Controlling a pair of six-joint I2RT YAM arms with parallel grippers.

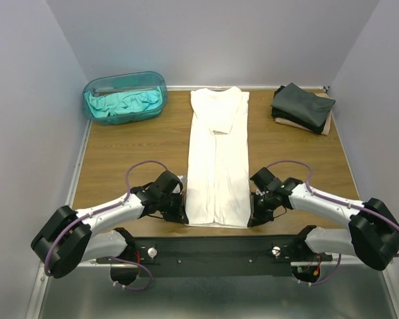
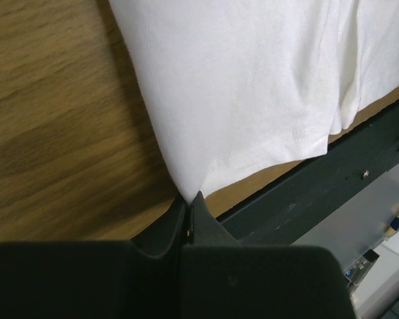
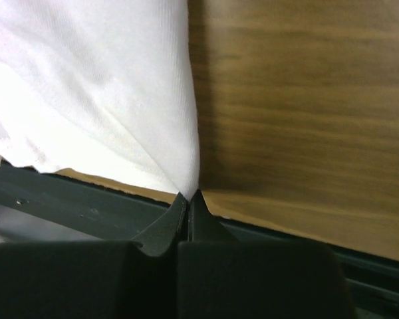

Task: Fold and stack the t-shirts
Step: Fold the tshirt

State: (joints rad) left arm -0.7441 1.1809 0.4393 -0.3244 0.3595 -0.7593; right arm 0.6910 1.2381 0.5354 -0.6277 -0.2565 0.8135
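At the table's (image 1: 133,156) near edge, the left gripper (image 1: 177,211) and right gripper (image 1: 257,214) each pinch 1 hem corner of the white t-shirt (image 1: 217,166), equally close. Its long axis runs straight away from them to the far edge on smooth wood; dark t-shirts (image 1: 303,106) sit in the far-right corner, a tub (image 1: 93,90) far-left.

Wooden table (image 1: 133,149) between plain pale-grey walls (image 1: 219,40)

no legible text or labels
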